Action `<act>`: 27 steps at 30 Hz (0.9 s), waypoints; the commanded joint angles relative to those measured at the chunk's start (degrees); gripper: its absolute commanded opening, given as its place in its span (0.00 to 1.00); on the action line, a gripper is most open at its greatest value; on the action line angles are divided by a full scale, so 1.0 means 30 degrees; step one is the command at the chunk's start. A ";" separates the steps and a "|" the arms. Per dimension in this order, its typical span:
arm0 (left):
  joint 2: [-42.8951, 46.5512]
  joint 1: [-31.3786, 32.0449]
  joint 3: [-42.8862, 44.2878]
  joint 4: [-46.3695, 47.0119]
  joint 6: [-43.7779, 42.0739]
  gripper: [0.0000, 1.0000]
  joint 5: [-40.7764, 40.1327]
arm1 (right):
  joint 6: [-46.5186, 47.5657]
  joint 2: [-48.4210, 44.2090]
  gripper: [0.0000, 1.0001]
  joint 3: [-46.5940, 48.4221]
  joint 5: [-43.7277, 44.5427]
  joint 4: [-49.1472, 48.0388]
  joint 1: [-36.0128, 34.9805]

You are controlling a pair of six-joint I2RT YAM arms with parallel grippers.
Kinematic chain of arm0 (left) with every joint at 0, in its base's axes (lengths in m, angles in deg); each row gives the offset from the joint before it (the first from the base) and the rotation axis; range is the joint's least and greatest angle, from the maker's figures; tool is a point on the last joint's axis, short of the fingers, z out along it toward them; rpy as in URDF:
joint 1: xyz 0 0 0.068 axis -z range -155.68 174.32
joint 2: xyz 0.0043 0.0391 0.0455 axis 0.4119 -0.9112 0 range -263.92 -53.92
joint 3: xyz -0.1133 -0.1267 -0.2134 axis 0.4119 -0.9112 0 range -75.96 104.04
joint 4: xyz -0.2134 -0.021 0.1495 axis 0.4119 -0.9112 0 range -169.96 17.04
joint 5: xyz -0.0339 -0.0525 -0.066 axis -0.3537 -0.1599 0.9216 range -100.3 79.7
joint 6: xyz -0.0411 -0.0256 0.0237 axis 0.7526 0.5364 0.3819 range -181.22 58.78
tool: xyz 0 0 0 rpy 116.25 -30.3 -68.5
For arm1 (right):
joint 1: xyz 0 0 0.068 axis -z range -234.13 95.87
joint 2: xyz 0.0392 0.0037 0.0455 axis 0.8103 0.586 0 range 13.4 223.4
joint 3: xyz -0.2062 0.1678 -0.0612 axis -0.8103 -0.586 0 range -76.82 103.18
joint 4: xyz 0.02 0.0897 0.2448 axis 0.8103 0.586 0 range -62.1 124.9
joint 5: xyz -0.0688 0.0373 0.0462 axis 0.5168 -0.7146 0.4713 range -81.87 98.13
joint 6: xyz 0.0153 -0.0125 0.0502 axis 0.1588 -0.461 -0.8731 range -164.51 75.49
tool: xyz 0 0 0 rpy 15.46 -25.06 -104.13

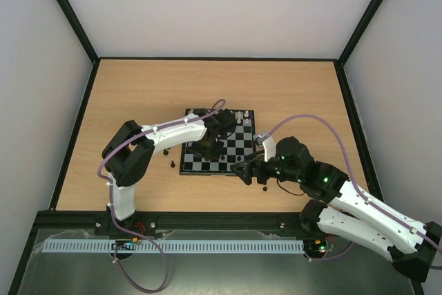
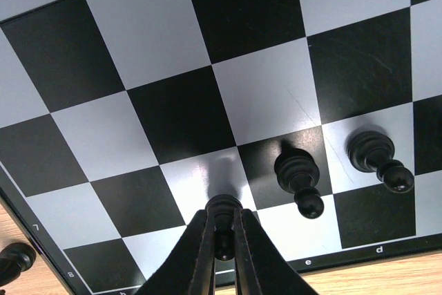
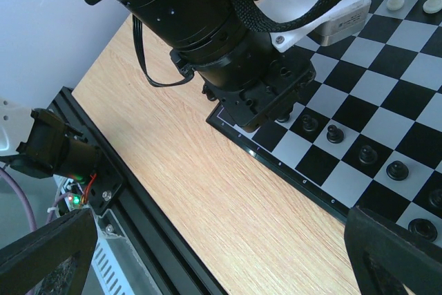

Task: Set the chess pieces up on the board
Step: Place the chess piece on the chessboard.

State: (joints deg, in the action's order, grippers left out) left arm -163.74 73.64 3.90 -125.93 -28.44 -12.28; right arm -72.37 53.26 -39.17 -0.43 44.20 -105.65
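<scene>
From above, the board point(image 1: 238, 144) is lying near the middle of the wood-grain table point(image 1: 138, 94). It is a small glossy square of black and pale-grey checks inside a black border. The left gripper point(image 1: 207, 148) is hanging over its near left part, and the right gripper point(image 1: 243, 172) is sitting just off its near right corner. White pieces point(image 1: 242, 117) are standing along the far right edge, and a loose black piece point(image 1: 172, 164) is lying on bare wood left of the board. No writing is showing at this range.

The left wrist camera is picking up small white letters "e" and "d" on the border, and what are probably the digits 7 and 8 down the side. The matte black fingers point(image 2: 197, 253) are pinching shut on a black pawn point(image 2: 223, 213) with a rounded head, over a pale square in the second row from the edge. Two other pawns point(image 2: 298, 174) are standing just to its right.

In the right wrist view, that gripper's dark fingers point(image 3: 48, 253) are spreading wide at the bottom corners, holding nothing, with wood grain showing between them. A row of pawns point(image 3: 367, 154) is lining the board's near edge.
</scene>
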 commanded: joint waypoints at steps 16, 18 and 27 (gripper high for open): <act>-0.0075 -0.0601 -0.0522 0.0374 -0.0371 0.04 -0.0366 | 0.0057 -0.0197 0.99 0.0077 -0.0253 0.0072 -0.0117; -0.0080 -0.0639 -0.0593 0.0383 -0.0351 0.04 -0.0366 | 0.0057 -0.0219 0.99 0.0055 -0.0253 0.0049 -0.0121; 0.0098 -0.0670 -0.0694 0.0404 -0.0232 0.13 -0.0005 | 0.0057 -0.0237 0.99 0.0048 -0.0282 0.0047 -0.0118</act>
State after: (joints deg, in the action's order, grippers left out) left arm -163.74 71.92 2.69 -124.05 -29.01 -12.84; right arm -72.37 53.26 -39.17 -0.58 44.20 -105.65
